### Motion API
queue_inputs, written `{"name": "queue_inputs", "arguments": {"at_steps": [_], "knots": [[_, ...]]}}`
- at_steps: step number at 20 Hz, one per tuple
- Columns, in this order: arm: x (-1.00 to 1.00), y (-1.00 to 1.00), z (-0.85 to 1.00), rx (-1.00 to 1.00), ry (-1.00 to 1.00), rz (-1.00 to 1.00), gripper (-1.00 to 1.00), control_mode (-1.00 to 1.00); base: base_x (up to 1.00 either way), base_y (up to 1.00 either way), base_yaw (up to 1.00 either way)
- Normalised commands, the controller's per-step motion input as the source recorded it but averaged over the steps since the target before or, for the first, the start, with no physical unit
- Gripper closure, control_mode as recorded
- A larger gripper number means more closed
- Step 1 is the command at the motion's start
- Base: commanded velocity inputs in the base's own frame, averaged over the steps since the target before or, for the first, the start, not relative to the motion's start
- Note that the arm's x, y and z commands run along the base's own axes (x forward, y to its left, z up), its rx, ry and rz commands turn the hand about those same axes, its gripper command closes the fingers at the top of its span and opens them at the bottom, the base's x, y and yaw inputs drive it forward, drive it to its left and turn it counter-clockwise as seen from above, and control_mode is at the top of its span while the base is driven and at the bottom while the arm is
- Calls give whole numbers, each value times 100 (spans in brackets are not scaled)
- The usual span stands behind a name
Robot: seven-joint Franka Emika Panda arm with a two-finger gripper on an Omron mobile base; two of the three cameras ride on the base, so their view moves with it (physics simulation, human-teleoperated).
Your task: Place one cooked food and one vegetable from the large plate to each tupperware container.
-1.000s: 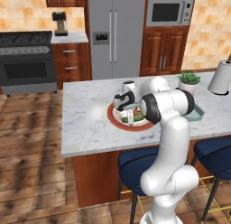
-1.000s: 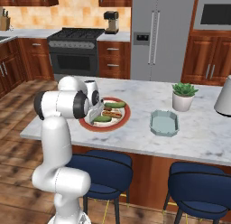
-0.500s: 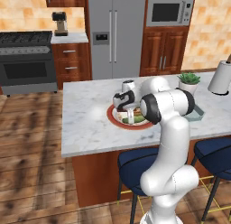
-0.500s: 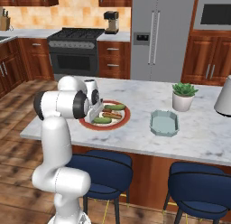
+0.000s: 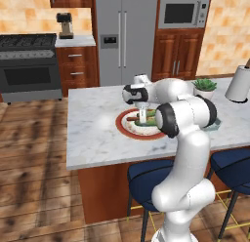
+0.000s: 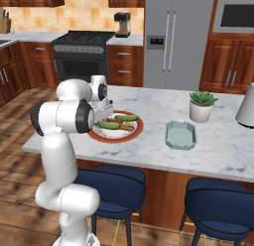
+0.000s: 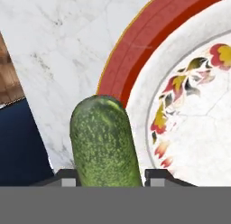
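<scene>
The large plate [image 5: 124, 127] [image 6: 134, 133] with its red rim sits mid-counter and holds green cucumbers [image 6: 124, 118] and a reddish sausage [image 5: 133, 119] [image 6: 127, 126]. My gripper [image 5: 143, 119] [image 6: 106, 117] is raised above the plate. In the hand view the gripper [image 7: 108, 179] has one cucumber [image 7: 103, 144] [image 6: 108, 125] between its jaws, with both fingertips [image 7: 67, 178] against the cucumber's sides, over the plate rim [image 7: 135, 60]. The pale teal tupperware container [image 6: 181, 135] [image 5: 216, 123] lies right of the plate and holds nothing.
A potted plant [image 5: 205, 86] [image 6: 201, 105] stands behind the teal container. A paper towel roll [image 5: 238, 84] [image 6: 246, 106] is at the counter's far right. Blue stools [image 6: 109, 186] stand under the near counter edge. Bare marble stretches left of the plate.
The jaws have drawn in from wide open until they press on the cucumber's sides. The arm has risen and the plate has stayed where it was.
</scene>
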Motion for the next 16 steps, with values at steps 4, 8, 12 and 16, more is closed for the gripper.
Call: {"name": "queue_inputs", "arguments": {"at_steps": [4,8,12,16], "knots": [[-100,0,51,0,2,-20,100,-100,0,0,0],[-100,0,36,5,0,-21,100,-100,0,0,0],[-100,0,28,2,-7,-17,100,-100,0,0,0],[-90,0,26,-9,-16,-11,100,-100,0,0,0]]}}
